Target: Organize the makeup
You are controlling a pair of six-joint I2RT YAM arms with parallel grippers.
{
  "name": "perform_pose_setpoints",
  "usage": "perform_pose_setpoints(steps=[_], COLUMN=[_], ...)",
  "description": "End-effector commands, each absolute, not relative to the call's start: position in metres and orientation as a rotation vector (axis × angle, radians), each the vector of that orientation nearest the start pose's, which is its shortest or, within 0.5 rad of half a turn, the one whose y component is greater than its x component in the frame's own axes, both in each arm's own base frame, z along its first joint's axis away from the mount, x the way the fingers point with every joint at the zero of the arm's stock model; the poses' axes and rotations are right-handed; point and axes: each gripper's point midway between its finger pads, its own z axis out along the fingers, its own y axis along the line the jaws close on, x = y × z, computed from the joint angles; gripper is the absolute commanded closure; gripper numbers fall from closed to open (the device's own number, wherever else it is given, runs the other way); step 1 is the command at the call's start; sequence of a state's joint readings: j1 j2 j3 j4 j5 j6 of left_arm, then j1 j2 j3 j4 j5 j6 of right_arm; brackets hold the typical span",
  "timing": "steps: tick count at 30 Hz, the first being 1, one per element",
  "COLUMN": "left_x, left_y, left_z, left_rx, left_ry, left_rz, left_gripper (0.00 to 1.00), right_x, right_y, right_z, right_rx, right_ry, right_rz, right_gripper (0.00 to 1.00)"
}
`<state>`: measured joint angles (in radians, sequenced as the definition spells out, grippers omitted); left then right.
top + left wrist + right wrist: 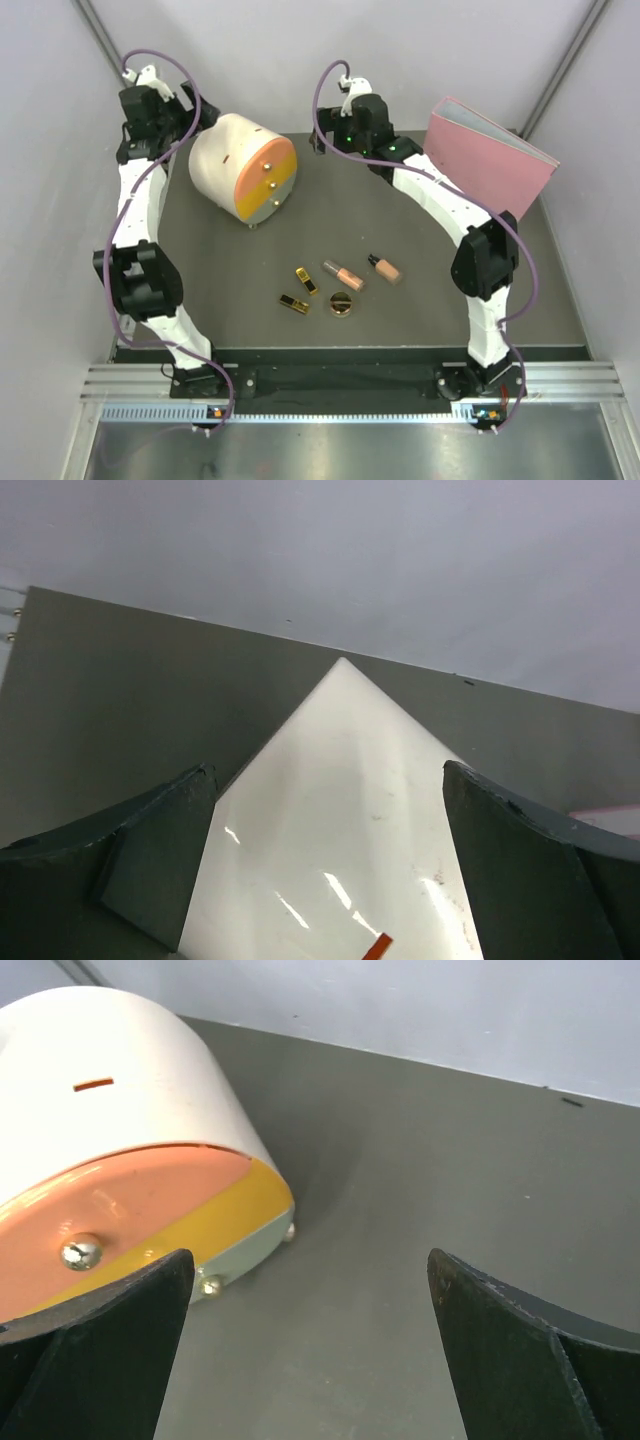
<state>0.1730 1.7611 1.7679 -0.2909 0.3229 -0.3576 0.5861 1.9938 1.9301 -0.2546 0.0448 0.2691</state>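
My left arm [135, 205] and right arm [440, 195] reached far back. I saw the left gripper [328, 770] and right gripper [310, 1255] spread wide.

White links and black joints on left arm [135, 205] and right arm [440, 200] — looping purple cables [319, 100], dark wedge fingers [150, 870].

The drawer box [350, 810] looks glossy, knobs [80, 1252] and compact [341, 304] metallic, table [420, 1160] matt.
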Motion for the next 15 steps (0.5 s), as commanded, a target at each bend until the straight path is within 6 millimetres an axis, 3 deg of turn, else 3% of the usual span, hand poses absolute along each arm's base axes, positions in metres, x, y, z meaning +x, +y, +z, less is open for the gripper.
perform_pose_setpoints(steps=[1, 6, 8, 12, 15], left_x=[0.548, 0.562, 0.568, 0.580, 0.587], left_y=[0.013, 0.003, 0.008, 0.004, -0.002], left_z=[0.334, 0.352, 0.356, 0.349, 0.340], left_rx=[-0.284, -0.209, -0.220, -0.239, -0.256], left_ry=[1.784, 1.701, 1.687, 1.702, 1.704], left_rz=[-0.539, -0.603, -0.596, -0.650, -0.717], left_gripper=[0.01, 0.01, 0.01, 0.02, 0.09], right_x=[0.500, 0.503, 0.505, 0.500, 0.491], right_y=[0.352, 0.355, 0.359, 0.378, 0.395], right_z=[0.307, 0.322, 0.322, 0.317, 0.317], right_rx=[-0.273, -0.283, -0.274, -0.263, -0.260], right_ry=[1.894, 1.840, 1.839, 1.858, 1.858], right_rz=[0.643, 0.659, 0.687, 0.816, 1.007], right_gripper=[0.00, 0.00, 0.00, 0.00, 0.04])
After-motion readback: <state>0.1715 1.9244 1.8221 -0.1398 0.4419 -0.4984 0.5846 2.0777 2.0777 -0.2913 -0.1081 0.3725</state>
